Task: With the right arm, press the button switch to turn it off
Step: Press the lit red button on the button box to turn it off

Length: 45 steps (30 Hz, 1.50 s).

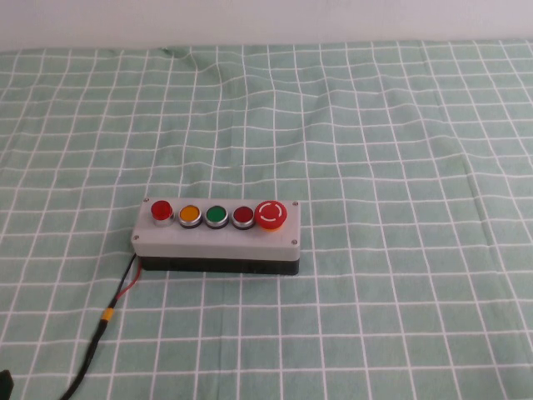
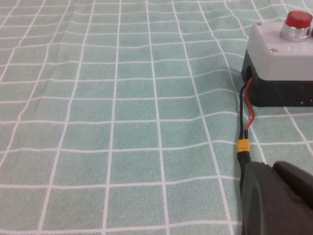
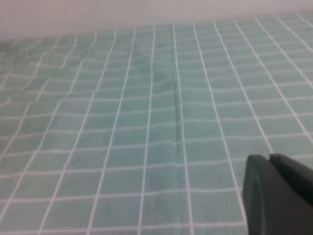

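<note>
Underneath everything lies a green cloth (image 1: 400, 167) with a white grid, rumpled in places, covering the whole table. A pale wall (image 1: 266, 21) runs along its far edge.

Only the high view shows the whole box (image 1: 216, 242): a grey lid on a black base, sitting flat on the cloth, a little left of centre and toward the robot's side. Set in a row in its lid, from the robot's left to right, are a red cap (image 1: 161, 210), a yellow button (image 1: 189, 214), a green button (image 1: 216, 215), a red button (image 1: 243, 216) and a big red mushroom button (image 1: 271, 214). A black-and-red cable (image 1: 98, 333) leaves the box's left end and trails toward the robot, with a yellow connector (image 1: 107, 315) partway along.

Only a dark edge of the left gripper shows in the high view, at the bottom-left corner; the right gripper appears only in its own wrist view. The left gripper (image 2: 272, 171) hangs low over the cloth well to the left of the connector and nearer the robot, with its jaws together. That view catches only that end of the box, with the red cap on top.

The right gripper (image 3: 269, 159) is over bare cloth, its jaws also together and touching nothing; its view shows a crease (image 3: 176, 93) in the cloth and the wall, but not the box.
</note>
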Each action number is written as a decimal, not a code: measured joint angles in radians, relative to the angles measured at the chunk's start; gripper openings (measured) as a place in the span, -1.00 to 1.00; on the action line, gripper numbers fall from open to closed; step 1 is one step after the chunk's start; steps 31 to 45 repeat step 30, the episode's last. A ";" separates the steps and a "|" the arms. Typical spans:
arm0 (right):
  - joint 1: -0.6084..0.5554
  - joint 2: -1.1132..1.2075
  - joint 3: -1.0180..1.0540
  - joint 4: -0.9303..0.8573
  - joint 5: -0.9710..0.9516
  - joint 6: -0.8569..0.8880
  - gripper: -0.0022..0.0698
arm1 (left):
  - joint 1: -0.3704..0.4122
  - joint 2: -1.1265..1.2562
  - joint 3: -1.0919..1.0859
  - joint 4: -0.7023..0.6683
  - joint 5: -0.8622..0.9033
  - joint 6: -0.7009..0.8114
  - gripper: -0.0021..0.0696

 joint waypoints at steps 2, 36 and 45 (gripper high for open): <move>0.000 0.000 0.002 0.000 0.051 0.000 -0.98 | 0.000 0.000 0.000 0.000 0.000 0.000 -0.95; 0.000 0.000 0.002 0.005 0.144 0.002 -0.98 | 0.000 0.000 0.000 0.000 0.000 0.000 -0.95; 0.000 0.000 0.002 0.005 0.144 0.002 -0.98 | 0.000 0.000 0.000 0.000 0.000 0.000 -0.95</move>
